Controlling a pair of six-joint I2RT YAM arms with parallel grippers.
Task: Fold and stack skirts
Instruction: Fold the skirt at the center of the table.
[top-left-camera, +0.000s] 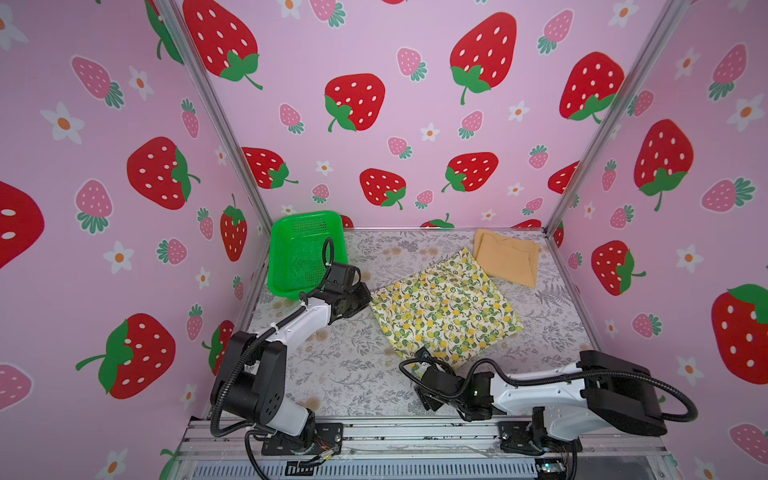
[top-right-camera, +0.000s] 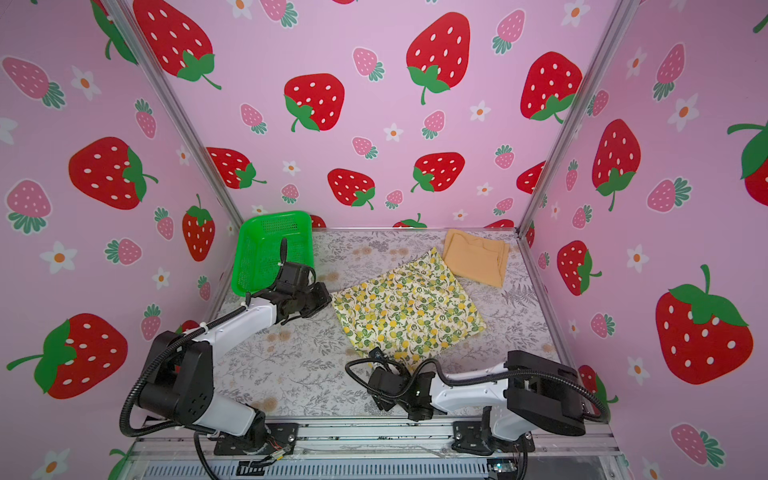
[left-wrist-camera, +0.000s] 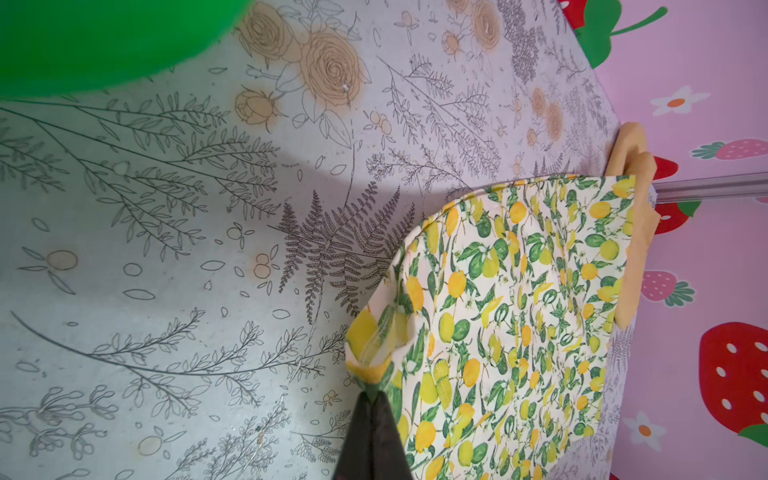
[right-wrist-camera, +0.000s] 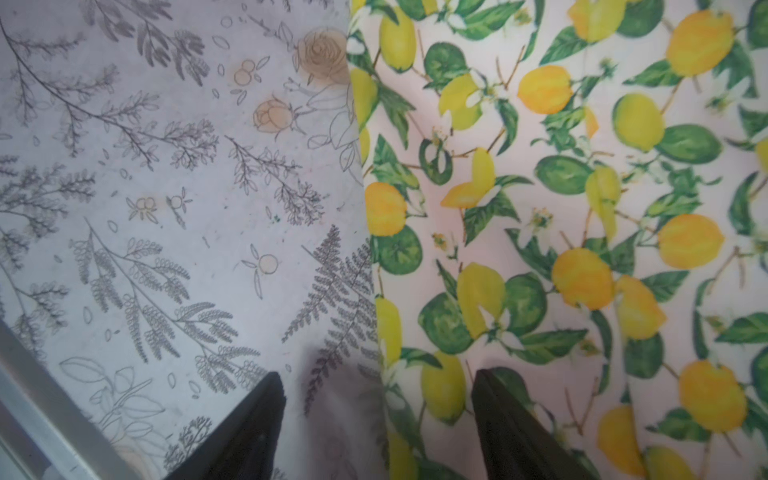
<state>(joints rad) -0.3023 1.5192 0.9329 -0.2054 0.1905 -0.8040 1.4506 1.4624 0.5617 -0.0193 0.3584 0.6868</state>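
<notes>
The lemon-print skirt (top-left-camera: 446, 305) lies flat as a rough square in the middle of the table, also in a top view (top-right-camera: 409, 307). My left gripper (top-left-camera: 368, 297) is shut on that skirt's left corner; the left wrist view shows the pinched corner bunched at the closed tips (left-wrist-camera: 370, 399). My right gripper (top-left-camera: 424, 357) stands open at the skirt's front corner. In the right wrist view the skirt's edge (right-wrist-camera: 374, 249) runs between the spread fingers (right-wrist-camera: 270, 395), one over the table, one over the cloth. The mustard skirt (top-left-camera: 507, 257) lies folded at the back right, touching the lemon skirt's far corner.
A green mesh basket (top-left-camera: 303, 253) leans in the back left corner, just behind my left wrist. The table (top-left-camera: 340, 374) has a grey floral cover. Strawberry-print walls close in three sides, and a metal rail (top-left-camera: 415, 432) runs along the front.
</notes>
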